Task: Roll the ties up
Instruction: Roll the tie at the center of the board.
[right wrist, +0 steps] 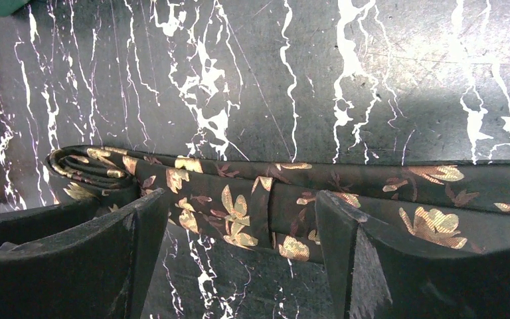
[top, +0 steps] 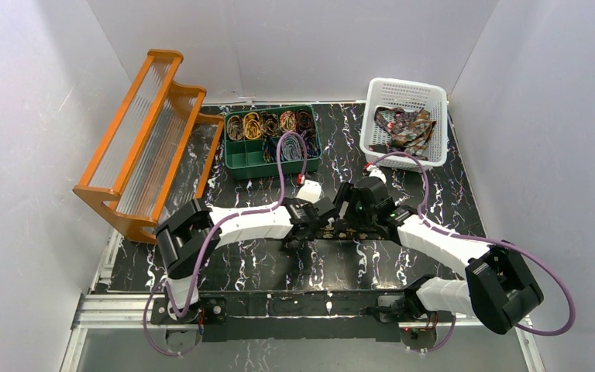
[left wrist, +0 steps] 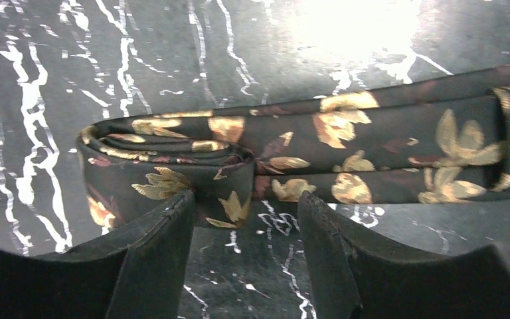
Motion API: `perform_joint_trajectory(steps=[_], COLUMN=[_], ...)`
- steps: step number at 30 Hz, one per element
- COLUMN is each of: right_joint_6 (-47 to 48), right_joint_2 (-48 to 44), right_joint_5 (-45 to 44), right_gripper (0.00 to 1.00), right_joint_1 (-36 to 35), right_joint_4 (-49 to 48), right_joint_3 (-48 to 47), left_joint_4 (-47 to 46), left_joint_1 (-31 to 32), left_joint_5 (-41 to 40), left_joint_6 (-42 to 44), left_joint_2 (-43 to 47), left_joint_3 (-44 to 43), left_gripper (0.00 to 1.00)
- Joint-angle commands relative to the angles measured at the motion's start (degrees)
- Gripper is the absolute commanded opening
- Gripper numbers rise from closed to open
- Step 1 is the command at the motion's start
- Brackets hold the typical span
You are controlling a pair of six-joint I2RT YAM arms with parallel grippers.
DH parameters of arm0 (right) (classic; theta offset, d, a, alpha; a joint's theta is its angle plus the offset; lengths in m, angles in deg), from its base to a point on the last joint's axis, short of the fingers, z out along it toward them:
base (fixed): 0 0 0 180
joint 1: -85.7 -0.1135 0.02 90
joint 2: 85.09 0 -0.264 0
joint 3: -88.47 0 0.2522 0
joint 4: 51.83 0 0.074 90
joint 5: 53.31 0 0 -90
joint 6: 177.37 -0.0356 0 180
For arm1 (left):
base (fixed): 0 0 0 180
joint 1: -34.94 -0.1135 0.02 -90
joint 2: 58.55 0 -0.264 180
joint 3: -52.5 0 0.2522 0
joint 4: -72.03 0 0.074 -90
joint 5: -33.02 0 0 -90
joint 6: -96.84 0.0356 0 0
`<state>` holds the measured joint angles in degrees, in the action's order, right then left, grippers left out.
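Glossy dark tie (left wrist: 345, 156), gold floral print, lies mid-frame on veined black tabletop (left wrist: 73, 66), its frame-left end rolled into a flat spiral. Left gripper (left wrist: 246, 203), right gripper (right wrist: 240, 199): jaws apart, clamping nothing.

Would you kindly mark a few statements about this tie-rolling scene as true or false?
1. The tie on the table is coiled at one end. True.
2. The basket is empty. False: it holds loose ties.
3. The tray holds rolled ties. True.
4. The left claw is shut on the tie. False: it is open, fingers apart.
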<state>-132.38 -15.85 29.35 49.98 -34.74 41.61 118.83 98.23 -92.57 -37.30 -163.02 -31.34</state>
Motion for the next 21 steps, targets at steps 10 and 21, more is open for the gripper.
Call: perform_joint_trajectory(steps=[10,21], right_joint_6=[14.99,48.75], right_joint_2=[-5.63,7.13], right_joint_5=[11.21,25.86], right_gripper=[0.91,0.99], right_joint_1=[0.84,-10.14], right_joint_4=[-11.40,-37.45], right_joint_3=[1.03,1.69], left_joint_4=[-8.67,-5.29], left_joint_1=[-2.19,-14.66], left_joint_5=[4.37,6.54], left_joint_6=[0.51,-1.62], left_joint_2=[20.75,39.67], left_joint_3=[6.52,23.69], left_gripper=[0.70,0.79])
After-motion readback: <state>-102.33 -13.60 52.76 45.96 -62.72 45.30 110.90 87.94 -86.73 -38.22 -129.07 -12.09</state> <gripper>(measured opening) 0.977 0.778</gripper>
